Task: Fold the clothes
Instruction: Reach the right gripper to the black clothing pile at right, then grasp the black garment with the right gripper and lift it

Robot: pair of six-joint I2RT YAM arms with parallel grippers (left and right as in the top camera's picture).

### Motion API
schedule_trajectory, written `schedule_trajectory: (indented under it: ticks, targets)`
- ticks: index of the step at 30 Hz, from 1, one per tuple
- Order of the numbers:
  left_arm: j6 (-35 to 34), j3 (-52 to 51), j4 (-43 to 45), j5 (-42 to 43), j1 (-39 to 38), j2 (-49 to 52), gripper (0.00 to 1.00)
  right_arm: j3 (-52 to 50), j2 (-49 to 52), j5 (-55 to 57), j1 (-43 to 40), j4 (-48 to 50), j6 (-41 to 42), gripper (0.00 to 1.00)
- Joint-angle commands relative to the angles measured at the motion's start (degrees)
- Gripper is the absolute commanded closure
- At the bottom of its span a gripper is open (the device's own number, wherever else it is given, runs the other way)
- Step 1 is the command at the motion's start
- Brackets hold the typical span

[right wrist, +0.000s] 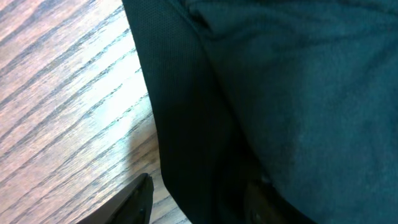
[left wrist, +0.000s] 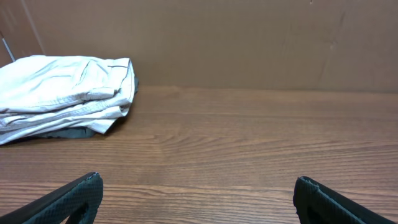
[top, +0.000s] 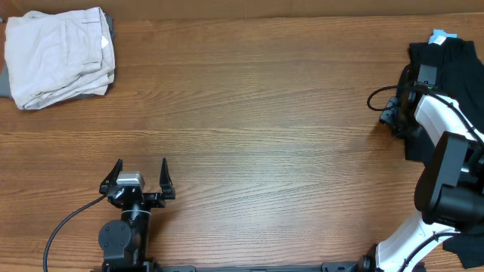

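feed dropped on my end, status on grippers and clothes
Left gripper open, empty. Right gripper straddling black garment edge, grip unconfirmed. Cream stack far left. Nothing blocking.

Overhead straight down, left wrist low toward shared cream pile [left wrist: 62, 93], right wrist close on black garment [right wrist: 280, 93]

The surface [top: 265, 113] is brown wood-grain board with a smooth, faintly sheeny finish, its streaks running from 9 to 3 o'clock. At 10 o'clock in the overhead view the cream clothes [top: 60, 57] are matt, creased woven cloth with stitched seams, while the black garment [top: 454, 64] at 3 o'clock is a fine matt fabric that takes almost no light. The left tool [top: 141, 162] has matt black fingers with a finely ribbed, plastic-looking skin, and the right arm [top: 432, 113] wears a glossy white shell.
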Motion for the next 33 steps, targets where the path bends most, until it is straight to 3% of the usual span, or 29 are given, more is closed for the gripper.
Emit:
schedule_trajectory:
  ticks: [1, 4, 8, 11, 12, 20, 33]
  targets:
    - [1.05, -0.22, -0.09, -0.52, 0.39, -0.28, 0.00, 0.07, 2.10, -0.39, -0.17, 0.37, 1.20, 0.50]
    - [1.05, -0.22, -0.09, -0.52, 0.39, -0.28, 0.00, 0.07, 2.95, -0.37, -0.17, 0.35, 1.18, 0.51]
    - [1.05, -0.22, -0.09, -0.52, 0.39, -0.28, 0.00, 0.07, 3.08, -0.33, -0.17, 0.37, 1.18, 0.64]
    - [1.05, -0.22, -0.09, -0.52, 0.39, -0.28, 0.00, 0.13, 3.06, 0.28, -0.17, 0.20, 1.20, 0.93]
    - [1.05, -0.22, -0.09, -0.52, 0.39, -0.28, 0.00, 0.15, 3.04, 0.28, -0.17, 0.13, 1.20, 0.96]
    - [1.05, -0.22, -0.09, -0.52, 0.39, -0.28, 0.00, 2.93, -0.55, 2.67, -0.17, -2.97, 2.95, 0.96]
    - [1.05, -0.22, -0.09, -0.52, 0.39, -0.28, 0.00, 14.25, -21.66, 2.60, 0.00, -11.87, 3.10, 0.96]
